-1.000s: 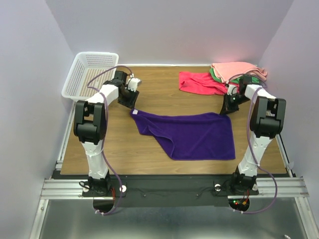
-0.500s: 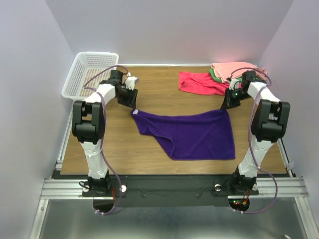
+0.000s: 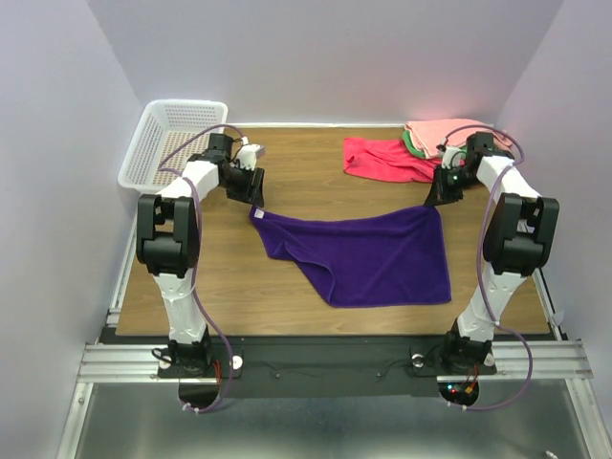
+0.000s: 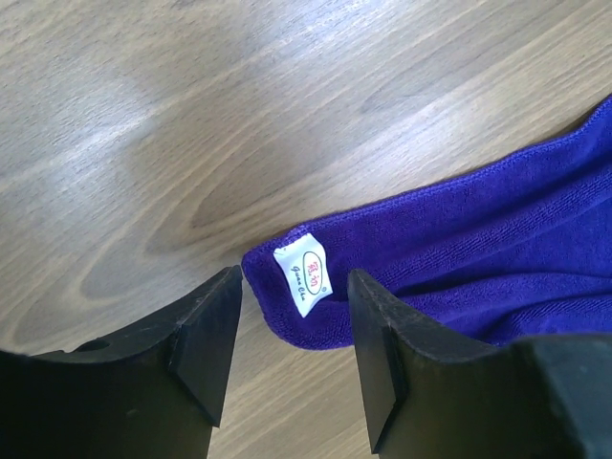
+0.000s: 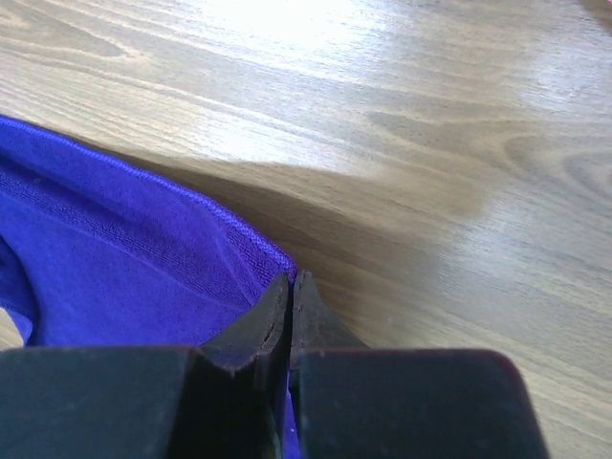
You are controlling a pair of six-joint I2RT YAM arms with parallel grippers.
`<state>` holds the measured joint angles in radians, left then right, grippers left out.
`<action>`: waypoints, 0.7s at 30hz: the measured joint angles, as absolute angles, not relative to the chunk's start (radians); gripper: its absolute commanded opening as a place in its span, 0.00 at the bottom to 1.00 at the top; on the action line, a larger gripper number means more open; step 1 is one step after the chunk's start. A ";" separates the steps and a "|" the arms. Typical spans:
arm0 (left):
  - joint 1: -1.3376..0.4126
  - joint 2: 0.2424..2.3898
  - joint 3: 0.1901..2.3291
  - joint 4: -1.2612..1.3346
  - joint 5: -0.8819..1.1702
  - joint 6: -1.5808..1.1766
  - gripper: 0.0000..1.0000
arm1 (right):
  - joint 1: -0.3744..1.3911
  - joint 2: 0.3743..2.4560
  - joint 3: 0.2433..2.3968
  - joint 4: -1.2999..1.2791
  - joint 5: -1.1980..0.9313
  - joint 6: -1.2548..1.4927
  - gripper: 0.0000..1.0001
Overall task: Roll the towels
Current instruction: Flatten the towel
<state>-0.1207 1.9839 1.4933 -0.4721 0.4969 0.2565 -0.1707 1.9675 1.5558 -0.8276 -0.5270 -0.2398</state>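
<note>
Nothing is rolled yet: purple towel (image 3: 382, 258) corner is pinched by right gripper (image 5: 290, 287), left gripper (image 4: 294, 287) is parted, empty.

spread towel (image 3: 373, 258) centre, basket (image 3: 172, 143) behind-left

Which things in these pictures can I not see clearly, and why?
- Left wrist view: print on the purple towel tag, too small to read.
- Top view: green towel, mostly covered by the salmon-pink towel.
- Right wrist view: how much cloth the right gripper pinches, hidden inside its shut jaws.
</note>
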 measured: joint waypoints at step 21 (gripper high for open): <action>-0.121 2.049 1.505 -0.476 0.430 0.236 0.03 | -0.171 1.957 1.556 -0.826 -0.523 -0.238 0.01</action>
